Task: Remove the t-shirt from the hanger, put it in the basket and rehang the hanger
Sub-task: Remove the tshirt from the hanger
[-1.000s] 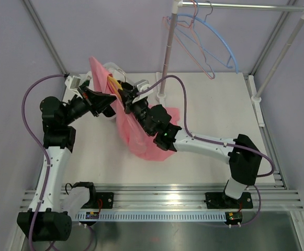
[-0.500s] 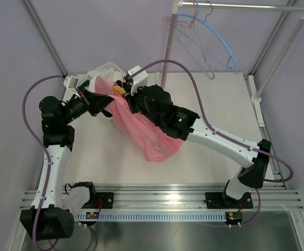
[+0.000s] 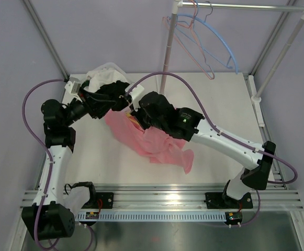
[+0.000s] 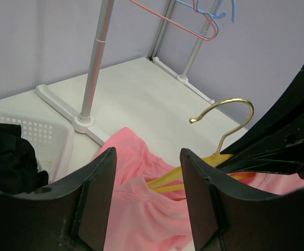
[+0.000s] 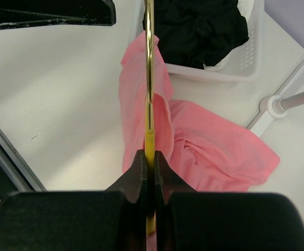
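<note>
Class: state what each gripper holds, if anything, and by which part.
The right gripper is shut on the yellow hanger at its neck, just below the gold hook. The left gripper is open and holds nothing.

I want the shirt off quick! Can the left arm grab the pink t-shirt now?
Probably yes. The left gripper is open, and the pink t-shirt lies right ahead of it. The right gripper holds the yellow hanger close beside that spot.

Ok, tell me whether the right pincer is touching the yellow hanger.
Touching. The right wrist view shows the right pincer shut on the yellow hanger, both fingers pressed against its neck.
</note>
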Motion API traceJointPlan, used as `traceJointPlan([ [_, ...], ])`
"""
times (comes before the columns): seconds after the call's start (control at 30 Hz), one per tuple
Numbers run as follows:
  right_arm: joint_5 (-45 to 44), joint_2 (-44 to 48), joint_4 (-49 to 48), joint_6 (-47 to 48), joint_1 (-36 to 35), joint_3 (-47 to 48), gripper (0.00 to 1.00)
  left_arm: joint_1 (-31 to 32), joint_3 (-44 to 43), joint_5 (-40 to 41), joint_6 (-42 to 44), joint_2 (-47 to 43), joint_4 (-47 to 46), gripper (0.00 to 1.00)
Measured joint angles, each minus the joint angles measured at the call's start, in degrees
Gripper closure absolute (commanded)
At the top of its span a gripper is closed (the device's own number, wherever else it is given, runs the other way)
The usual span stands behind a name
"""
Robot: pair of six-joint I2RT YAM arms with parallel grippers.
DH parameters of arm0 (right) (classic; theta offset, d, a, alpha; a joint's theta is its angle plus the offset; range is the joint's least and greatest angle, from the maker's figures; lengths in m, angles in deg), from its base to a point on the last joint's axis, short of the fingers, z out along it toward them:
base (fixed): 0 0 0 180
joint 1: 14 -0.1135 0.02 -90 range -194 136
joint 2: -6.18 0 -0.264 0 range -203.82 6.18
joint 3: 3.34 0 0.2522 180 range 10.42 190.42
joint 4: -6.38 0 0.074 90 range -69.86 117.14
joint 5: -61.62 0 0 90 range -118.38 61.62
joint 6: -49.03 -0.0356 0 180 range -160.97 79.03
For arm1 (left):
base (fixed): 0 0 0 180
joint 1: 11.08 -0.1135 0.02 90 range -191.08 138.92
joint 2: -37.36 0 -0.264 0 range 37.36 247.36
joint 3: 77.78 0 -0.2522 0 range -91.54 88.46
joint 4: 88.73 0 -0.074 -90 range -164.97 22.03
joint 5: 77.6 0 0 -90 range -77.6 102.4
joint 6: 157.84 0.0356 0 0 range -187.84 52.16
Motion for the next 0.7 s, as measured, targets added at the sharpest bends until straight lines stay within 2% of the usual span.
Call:
traceJointPlan([
  [0.17,0.6,2.5,1.0,0.4,0.0,-1.5,1.00,0.0,0.1,-0.4,2.4,0.5,-0.3,0.31],
  [0.4,0.5,8.7,0.9,0.4,0.0,-5.6,1.00,1.1,3.1,-1.0,8.2,1.0,-0.5,0.29],
  [0.5,0.3,11.4,0.0,0.2,0.0,-7.2,1.00,5.3,3.2,2.6,12.0,0.2,2.9,0.29],
  [0.7,-0.1,13.4,-2.0,-0.1,0.0,-8.0,1.00,13.8,3.6,9.4,16.5,-3.5,6.3,0.21],
])
